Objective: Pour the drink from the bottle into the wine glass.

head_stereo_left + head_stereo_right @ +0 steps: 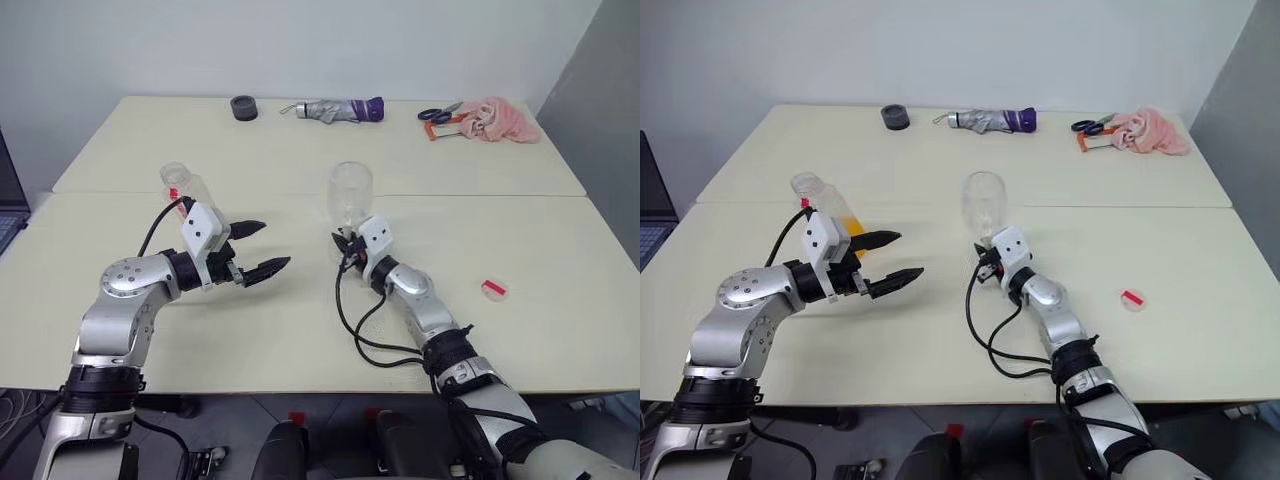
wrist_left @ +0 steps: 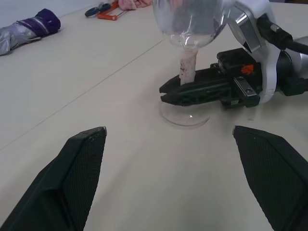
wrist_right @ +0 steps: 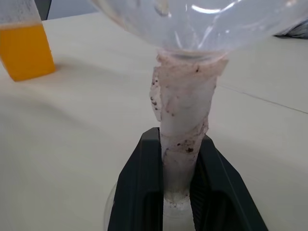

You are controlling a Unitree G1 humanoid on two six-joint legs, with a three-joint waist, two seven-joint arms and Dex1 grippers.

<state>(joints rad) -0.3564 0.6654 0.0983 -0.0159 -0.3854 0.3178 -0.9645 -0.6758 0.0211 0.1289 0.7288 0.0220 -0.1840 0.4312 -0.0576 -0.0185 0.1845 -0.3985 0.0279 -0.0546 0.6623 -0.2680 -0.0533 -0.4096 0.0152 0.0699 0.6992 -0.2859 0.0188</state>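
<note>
The wine glass [image 1: 351,193] stands upright mid-table, its stem [image 3: 182,120] wrapped in whitish tape. My right gripper [image 3: 178,138] is shut on that stem just above the round foot [image 2: 185,117]. The bottle [image 1: 183,187] stands to the left, uncapped and partly behind my left hand. The orange drink [image 3: 25,51] fills its lower part. My left gripper [image 1: 272,246] is open and empty. It hangs in front of the bottle and apart from it, pointing toward the glass. The bowl of the glass looks empty.
A red-and-white cap [image 1: 494,290] lies on the table to the right. Along the far edge sit a black tape roll [image 1: 244,107], a folded umbrella [image 1: 335,110], scissors [image 1: 440,115] and a pink cloth [image 1: 500,120]. A laptop [image 1: 8,205] is at the left edge.
</note>
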